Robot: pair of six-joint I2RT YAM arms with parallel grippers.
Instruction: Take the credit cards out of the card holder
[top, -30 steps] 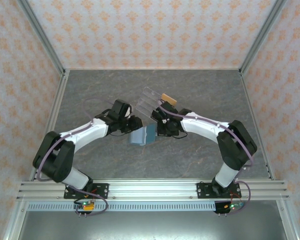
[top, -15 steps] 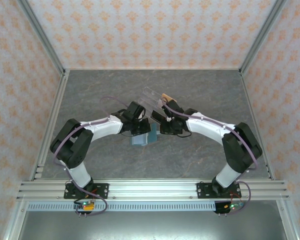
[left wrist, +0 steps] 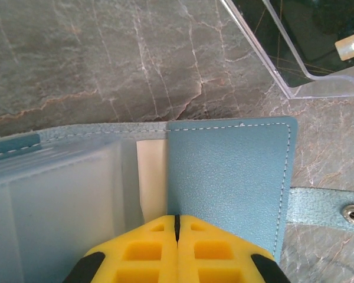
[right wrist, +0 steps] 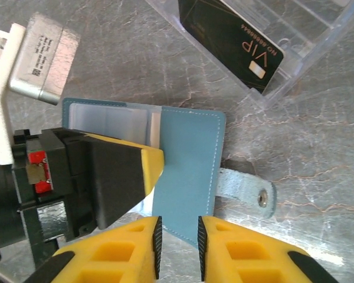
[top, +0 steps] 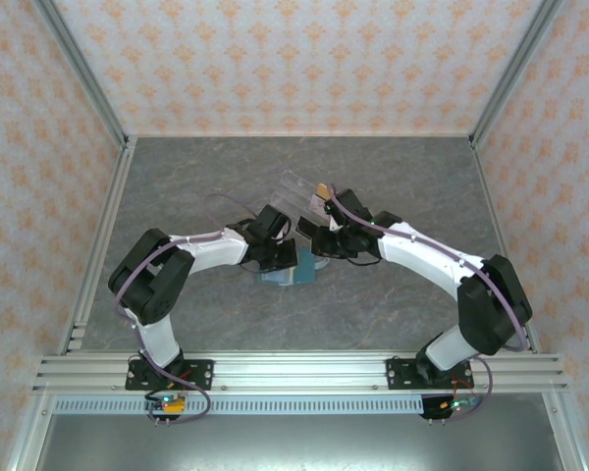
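The teal-blue card holder (top: 278,272) lies open on the table. In the left wrist view its teal panel (left wrist: 230,171) is on the right and the clear plastic sleeves (left wrist: 59,194) on the left, with a cream card edge (left wrist: 150,171) at the fold. My left gripper (left wrist: 177,217) is shut, its tips resting on the holder at the fold. My right gripper (right wrist: 177,237) is open by a narrow gap, and it is well above the holder with nothing between its fingers. The snap strap (right wrist: 248,191) sticks out to the right.
A clear acrylic tiered stand (right wrist: 295,35) stands just beyond the holder with a black VIP card (right wrist: 230,41) in it. The same stand (top: 296,189) sits between both wrists in the top view. The two arms crowd together at the table's middle.
My left gripper has swung right onto the card holder and its elbow has drawn in. My right arm has risen above the holder, which has barely shifted.
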